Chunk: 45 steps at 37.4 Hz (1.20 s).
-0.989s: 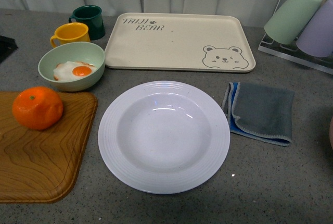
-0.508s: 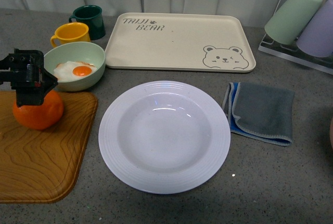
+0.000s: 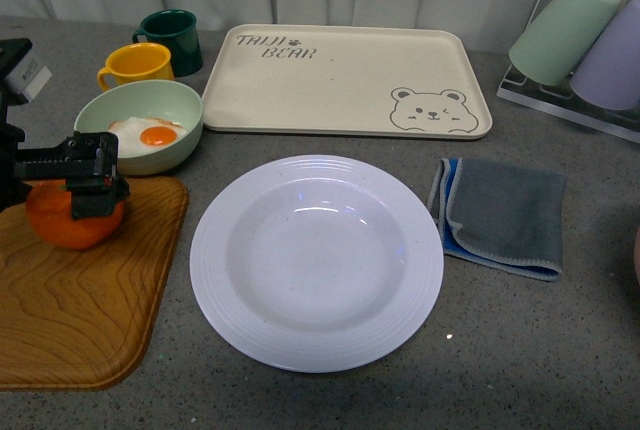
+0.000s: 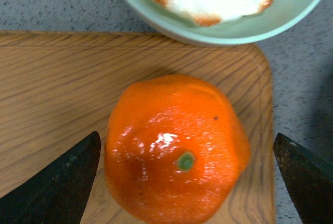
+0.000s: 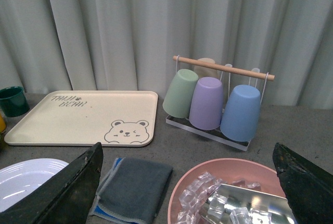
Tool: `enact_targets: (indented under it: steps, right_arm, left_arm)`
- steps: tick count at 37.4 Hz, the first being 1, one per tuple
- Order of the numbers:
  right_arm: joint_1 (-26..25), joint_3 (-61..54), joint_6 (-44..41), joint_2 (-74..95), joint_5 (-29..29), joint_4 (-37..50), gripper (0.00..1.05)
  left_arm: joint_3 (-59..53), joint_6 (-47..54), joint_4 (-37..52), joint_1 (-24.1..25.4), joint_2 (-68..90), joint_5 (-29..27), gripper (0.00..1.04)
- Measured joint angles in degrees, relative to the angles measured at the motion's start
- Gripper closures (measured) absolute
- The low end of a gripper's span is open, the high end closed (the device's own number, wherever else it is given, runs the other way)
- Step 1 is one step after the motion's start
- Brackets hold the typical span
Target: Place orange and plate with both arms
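- The left gripper [image 3: 95,185] hung over one bright orange fruit [image 3: 60,225] on a brown wooden tray [image 3: 80,320] in the front view; one round white glossy plate [image 3: 316,262] lay beside.
- The left wrist view showed its jaws apart, flanking the orange [image 4: 177,148].
- In the right wrist view, the right gripper [image 5: 182,193] gaped, empty; only here showed ice in one pink bowl [image 5: 234,161].

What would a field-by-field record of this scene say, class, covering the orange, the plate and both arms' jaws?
orange: on the wooden tray, beside the green bowl holding a fried egg
plate: empty, on the counter between the wooden tray and the grey cloth
left jaws: open, one on each side of the orange, not closed on it
right jaws: open, holding nothing, out of the front view
task state: orange not yet gripped
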Motion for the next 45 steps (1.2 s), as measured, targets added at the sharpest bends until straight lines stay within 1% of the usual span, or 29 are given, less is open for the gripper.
enact_targets:
  steps: [5,6,11,13,17,20,22,24,25,28,30,36,45]
  right_arm:
    - [0.00,0.00,-0.02,0.00,-0.02,0.00,0.09]
    - [0.00,0.00,-0.02,0.00,-0.02,0.00,0.09]
    - [0.00,0.00,-0.02,0.00,-0.02,0.00,0.09]
    - [0.00,0.00,-0.02,0.00,0.00,0.00,0.09]
    - [0.00,0.00,-0.02,0.00,-0.02,0.00,0.09]
    - [0.00,0.00,-0.02,0.00,-0.02,0.00,0.09]
    - [0.00,0.00,-0.02,0.00,-0.02,0.00,0.09]
    - [0.00,0.00,-0.02,0.00,0.00,0.00,0.09]
    - [0.00,0.00,0.00,0.00,0.00,0.00,0.09]
    - [0.00,0.00,-0.02,0.00,0.00,0.00,0.09]
    - [0.00,0.00,-0.02,0.00,-0.02,0.00,0.09]
    - [0.00,0.00,-0.02,0.00,-0.02,0.00,0.09]
    - [0.00,0.00,0.00,0.00,0.00,0.00,0.09]
  left_arm:
    - [0.20,0.37,-0.55,0.42,1.62,-0.85,0.07]
    - [0.22,0.50,-0.55,0.50,1.66,-1.01,0.10]
    - [0.22,0.46,-0.55,0.66,1.25,-1.16,0.36]
    - [0.15,0.35,-0.68,0.09,0.24,-1.11,0.42]
    - [-0.15,-0.04,-0.81,-2.16,-2.69,-0.83,0.48]
    - [-0.35,-0.20,-0.87,-4.79,-5.11,-0.50,0.49]
    - [-0.50,-0.46,-0.94,-8.09,-6.75,-0.61,0.50]
    - [-0.50,-0.63,-0.90,-12.39,-7.26,-0.83,0.50]
    - [-0.52,-0.66,-0.83,-13.66,-7.21,-1.09,0.50]
    - [-0.42,-0.92,-0.50,-19.76,-5.16,-3.19,0.51]
    - [-0.13,-1.64,-0.28,-21.75,-3.87,-3.43,0.51]
    - [1.42,-4.61,1.22,-26.38,0.52,-4.72,0.51]
    - [3.87,-7.69,3.13,-28.50,4.46,-5.16,0.51]
